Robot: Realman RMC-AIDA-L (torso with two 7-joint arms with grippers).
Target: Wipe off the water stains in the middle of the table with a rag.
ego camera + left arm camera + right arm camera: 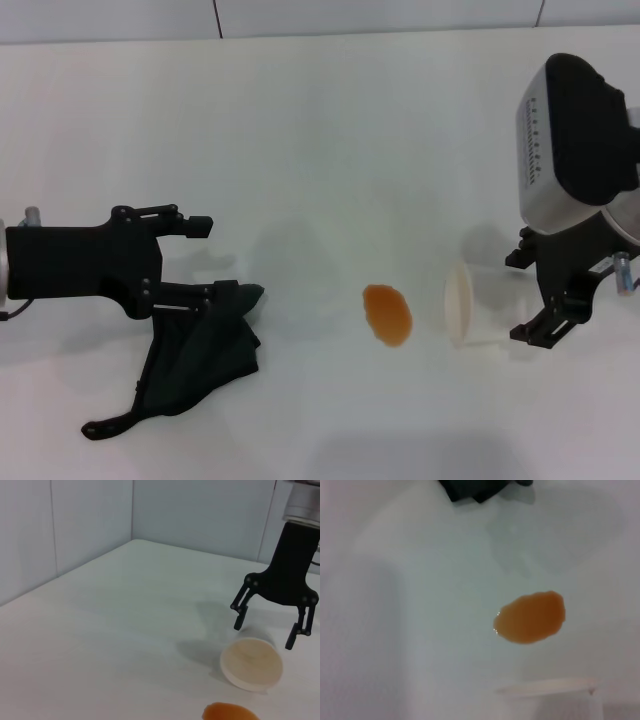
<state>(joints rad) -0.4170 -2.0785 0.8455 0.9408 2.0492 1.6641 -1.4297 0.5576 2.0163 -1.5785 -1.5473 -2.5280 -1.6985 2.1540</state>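
From the head view we see the black left gripper (205, 260) low over the broad white matte table (320, 130), its two fingers spread apart; the upper finger (190, 226) is free, while the lower finger (185, 295) is above the dark charcoal wrinkled rag (200, 360), which lies spread on the table below the gripper with a thin tail-like corner trailing back toward the arm. The rag is not pinched, since nothing lies between the two fingers. Ahead of the left fingertips, well apart from them, lies the small glossy orange-amber oval water stain (388, 314). Just beyond the stain, the whitish translucent cup (470, 305) lies on its side, and the black right gripper (535, 295) stands at the cup's far end, its fingers wide apart on either side of the cup's base without visibly clamping it. In the left wrist view, we look across the table at the right gripper (267, 627) pointing down, its spread fingers straddling the tipped cup (251, 663), with the edge of the orange stain (230, 712) nearer to us. In the right wrist view, the orange stain (531, 617) sits in the open on the table (395, 605), the cup's rim (545, 686) lies close to the camera, and a corner of the dark rag (472, 489) shows far beyond the stain.
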